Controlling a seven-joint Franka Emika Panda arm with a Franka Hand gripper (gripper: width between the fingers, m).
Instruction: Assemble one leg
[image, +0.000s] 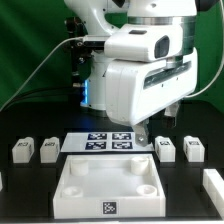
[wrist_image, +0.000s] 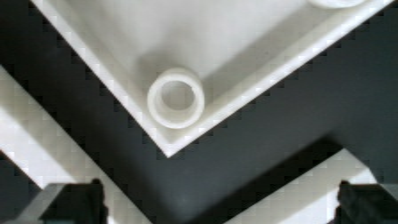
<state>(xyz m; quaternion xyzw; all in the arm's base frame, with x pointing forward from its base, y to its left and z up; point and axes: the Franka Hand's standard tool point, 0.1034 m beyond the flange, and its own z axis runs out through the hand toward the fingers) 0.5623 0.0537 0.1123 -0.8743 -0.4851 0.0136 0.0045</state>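
Four small white legs with black tags stand on the black table in the exterior view: two at that view's left (image: 21, 150) (image: 47, 149) and two at its right (image: 166, 147) (image: 194, 150). The large white square panel (image: 108, 186) lies in front, between them. My gripper (wrist_image: 217, 206) is open and empty, with its dark fingertips (wrist_image: 71, 205) wide apart. It hovers above a corner of the panel (wrist_image: 267, 60) with a round socket (wrist_image: 175, 95). In the exterior view the gripper (image: 173, 115) is in plain view below the arm's white body, above the right legs.
The marker board (image: 110, 141) lies flat behind the panel. Another white part (image: 213, 183) shows at the exterior view's right edge, and a sliver of one (image: 2, 180) at its left edge. A green backdrop stands behind the table.
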